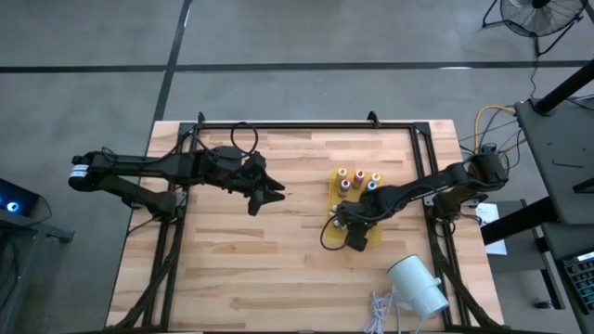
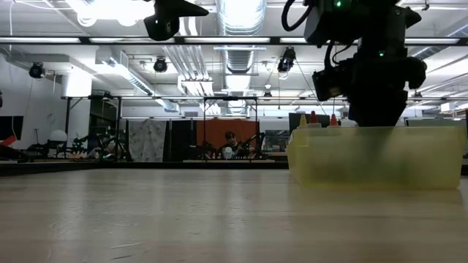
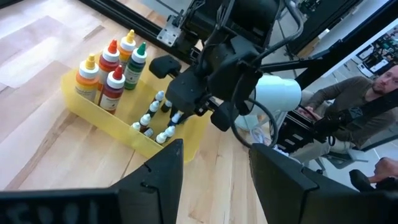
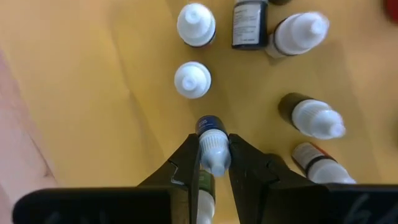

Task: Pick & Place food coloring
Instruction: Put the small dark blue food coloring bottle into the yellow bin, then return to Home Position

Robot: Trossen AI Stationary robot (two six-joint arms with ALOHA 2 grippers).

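Overhead and table-level views share the yellow tray (image 1: pixel 336 186); wrist cameras sit close, probably angled downward.

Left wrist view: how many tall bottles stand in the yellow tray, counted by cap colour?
Red-capped bottles: 2
Yellow-capped bottles: 2
Green-capped bottle: 1
Total: 5 tall bottles in the yellow tray

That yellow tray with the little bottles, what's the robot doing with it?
The right hand is down inside the yellow tray, closed on one small white-capped vial. Other small vials stand or lie around it, and the bigger food coloring bottles are grouped at one end of the tray. The left hand hangs open over the bare table, holding nothing.
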